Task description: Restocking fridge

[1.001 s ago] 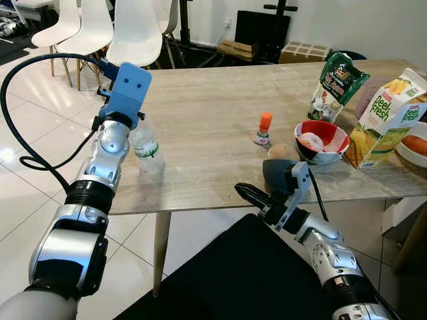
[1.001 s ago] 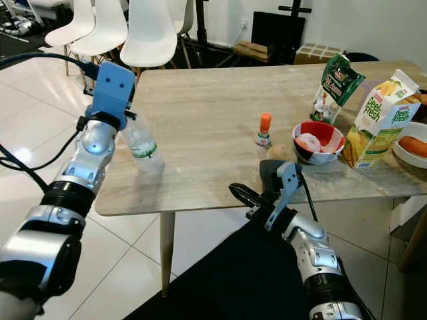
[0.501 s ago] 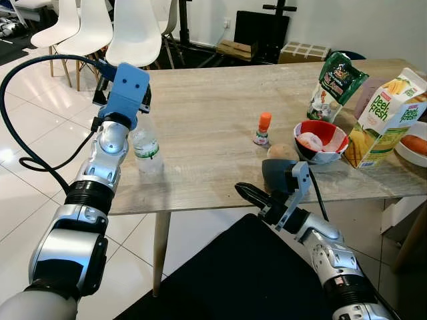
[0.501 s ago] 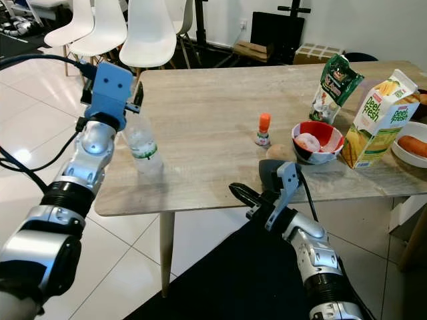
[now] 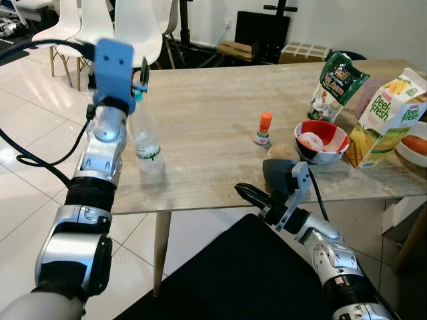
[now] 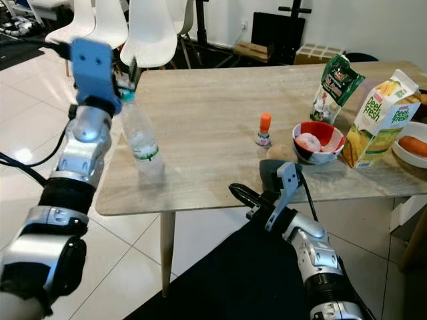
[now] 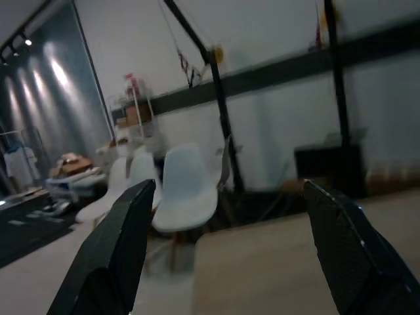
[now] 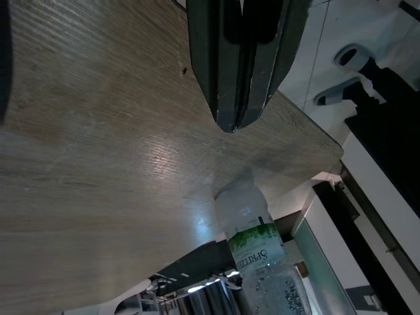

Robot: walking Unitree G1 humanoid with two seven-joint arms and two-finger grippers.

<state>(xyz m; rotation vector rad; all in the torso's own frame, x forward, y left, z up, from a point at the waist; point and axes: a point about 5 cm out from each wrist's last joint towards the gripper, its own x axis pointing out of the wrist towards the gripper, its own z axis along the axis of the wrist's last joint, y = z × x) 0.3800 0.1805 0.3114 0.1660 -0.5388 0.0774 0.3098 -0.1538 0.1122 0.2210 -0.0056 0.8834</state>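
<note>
Nearest the robot, just above the tabletop's [image 5: 220,127] near edge, the right gripper [image 5: 248,194] hangs idle with its fingers pressed together around nothing. On the left, close to the near edge, a clear water bottle [image 5: 148,145] with a green label stands upright. The left gripper [image 7: 223,230] is raised above and just behind it; its fingers are spread wide and empty, and its wrist view looks past the table toward white chairs [image 5: 137,30].

The step in hand seems to be drawing the left gripper up and away from the bottle. To do it well, the left gripper should keep its open fingers clear of the bottle as it leaves, so the light bottle is not tipped toward the edge.

Further right, near the middle, stands a small bottle with an orange cap [image 5: 263,129]. Beyond it a red bowl [image 5: 321,141] holds pale food I cannot identify, with a brownish round thing just beside it. At the right end a yellow juice carton [image 5: 387,119] stands closed and tilted, a white dish [image 5: 414,149] holds something orange, and a green pouch [image 5: 337,87] stands farther back.
</note>
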